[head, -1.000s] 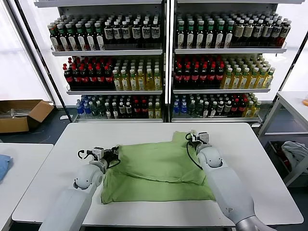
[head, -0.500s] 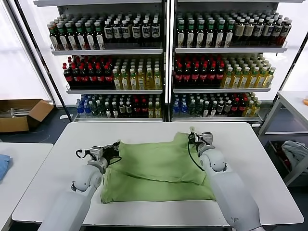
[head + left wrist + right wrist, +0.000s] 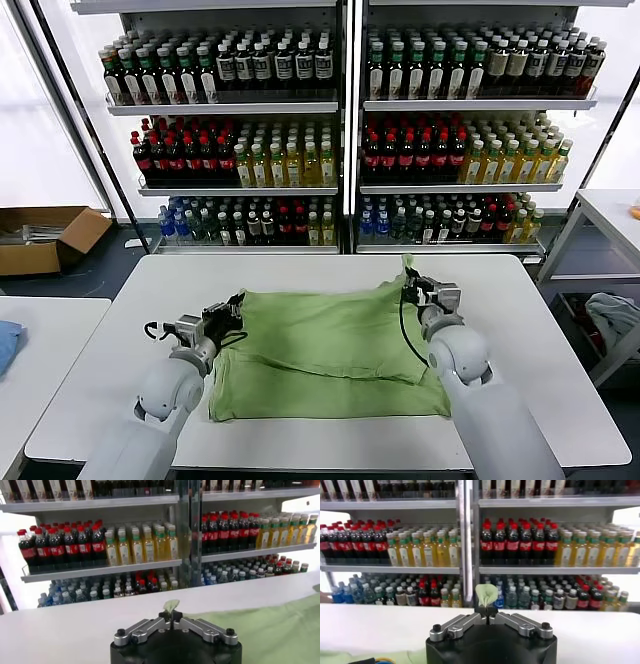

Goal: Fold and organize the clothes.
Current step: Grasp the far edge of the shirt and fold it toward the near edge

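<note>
While both grippers pinch only thin tips of the shirt (image 3: 330, 350), which lies half-folded across the lower middle of the head frame on the table (image 3: 540, 380), a slip is the main risk. The left gripper (image 3: 237, 305), closed on the left corner, and the right gripper (image 3: 408, 290), closed on a tuft at centre right, could lose cloth if they pull apart unevenly, and the fold would skew or collapse.

glossy white arms, black cables
</note>
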